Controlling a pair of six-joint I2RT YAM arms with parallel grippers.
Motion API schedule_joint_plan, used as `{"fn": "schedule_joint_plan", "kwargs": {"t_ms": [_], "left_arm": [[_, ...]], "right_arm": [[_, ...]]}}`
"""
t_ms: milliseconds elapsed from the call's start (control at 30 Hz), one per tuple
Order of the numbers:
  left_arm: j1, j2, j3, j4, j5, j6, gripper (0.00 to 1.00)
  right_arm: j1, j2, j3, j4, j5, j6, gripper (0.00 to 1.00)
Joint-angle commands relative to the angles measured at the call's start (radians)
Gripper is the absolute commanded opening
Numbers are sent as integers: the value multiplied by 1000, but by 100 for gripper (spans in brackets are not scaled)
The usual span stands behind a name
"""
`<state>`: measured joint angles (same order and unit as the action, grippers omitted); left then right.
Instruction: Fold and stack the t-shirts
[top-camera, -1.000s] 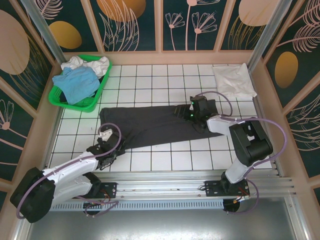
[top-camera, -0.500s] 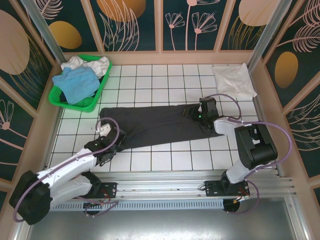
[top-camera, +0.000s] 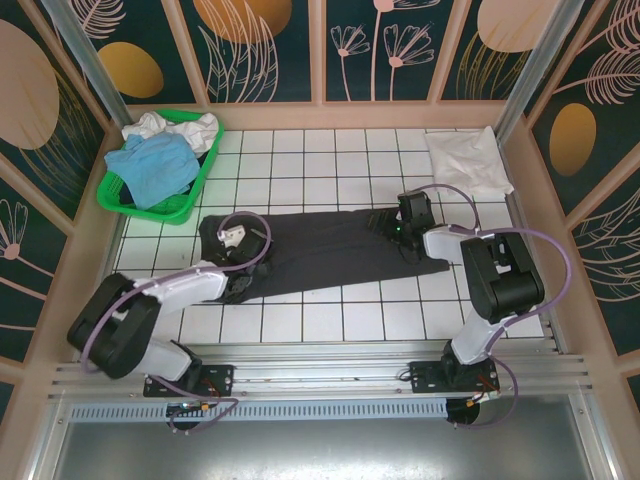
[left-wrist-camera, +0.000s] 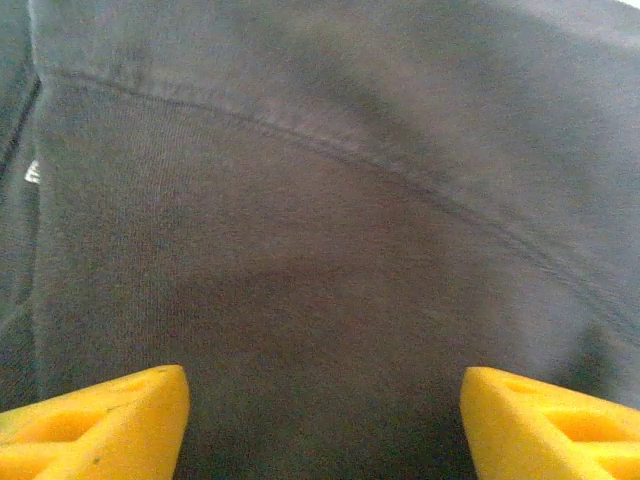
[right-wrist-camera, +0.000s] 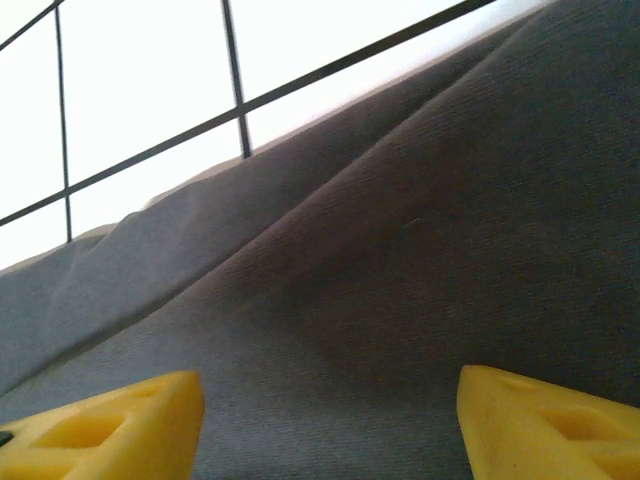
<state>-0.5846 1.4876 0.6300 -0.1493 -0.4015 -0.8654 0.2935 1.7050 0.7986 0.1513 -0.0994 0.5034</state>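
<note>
Dark shirt (top-camera: 320, 250) lies flat as 1 long band across the middle of the tiled table (top-camera: 330, 322). Bare tiles run along its near edge and its far edge, so there is open room on both sides. Left gripper (top-camera: 232, 240) sits over the band's left end. In the left wrist view its yellow fingers (left-wrist-camera: 90, 420) stand wide apart above the cloth, a seam crossing ahead, nothing pinched. Right gripper (top-camera: 388, 222) sits over the right end, fingers (right-wrist-camera: 100, 425) likewise spread, a fold ridge ahead and the cloth's edge against white tiles beyond. Walls close 3 sides. Green basket (top-camera: 112, 197) fills the far left corner, near the band's left end. It holds 1 blue shirt (top-camera: 155, 165) and white cloth (top-camera: 178, 128) behind it, count of white pieces unclear. 1 folded white shirt (top-camera: 468, 160) lies in the far right corner, well apart from the dark one.
</note>
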Motion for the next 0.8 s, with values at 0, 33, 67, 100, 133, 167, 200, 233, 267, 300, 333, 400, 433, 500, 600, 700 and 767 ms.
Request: {"fn": "schedule_joint_plan", "kwargs": {"t_ms": [0, 33, 67, 100, 133, 167, 200, 233, 267, 300, 333, 400, 433, 500, 600, 700, 767], "left_arm": [[39, 82, 12, 85, 24, 42, 76], [48, 114, 31, 96, 20, 58, 79], [58, 148, 56, 105, 21, 75, 80], [70, 185, 82, 115, 31, 91, 80], [87, 232, 119, 125, 45, 111, 80], [102, 285, 162, 130, 58, 132, 80], [116, 327, 200, 132, 67, 153, 80], [130, 372, 249, 136, 73, 172, 80], [143, 408, 295, 141, 80, 190, 81], [155, 455, 335, 146, 95, 217, 83], [166, 504, 421, 145, 106, 245, 84], [184, 605, 570, 103, 125, 289, 86], [187, 659, 669, 81, 134, 319, 87], [195, 758, 828, 45, 159, 357, 89], [205, 887, 1051, -1, 226, 406, 90], [208, 993, 1241, -14, 311, 451, 91], [209, 1082, 1400, -45, 396, 466, 92]], "right_arm": [[-15, -23, 5, -49, 41, -14, 68], [-16, -35, 5, -50, 42, -19, 69], [-17, -43, 5, -48, 50, -25, 69], [-17, -46, 7, -50, 61, -29, 69], [-20, -42, 12, -57, 75, -33, 69], [-24, -35, 20, -72, 90, -35, 69], [-27, -26, 23, -86, 102, -35, 69], [-29, -20, 23, -103, 110, -29, 69], [-29, -21, 16, -127, 105, -19, 69], [-23, -35, -2, -139, 91, -5, 69], [-9, -57, -38, -121, 75, 4, 69], [26, -96, -107, -109, 58, 41, 69], [50, -105, -131, -125, 46, 54, 69], [114, -125, -160, -193, 92, 105, 69], [244, -195, -174, -303, 108, 162, 69], [332, -313, -154, -367, 152, 190, 69], [339, -375, -152, -338, 177, 174, 69]]}}
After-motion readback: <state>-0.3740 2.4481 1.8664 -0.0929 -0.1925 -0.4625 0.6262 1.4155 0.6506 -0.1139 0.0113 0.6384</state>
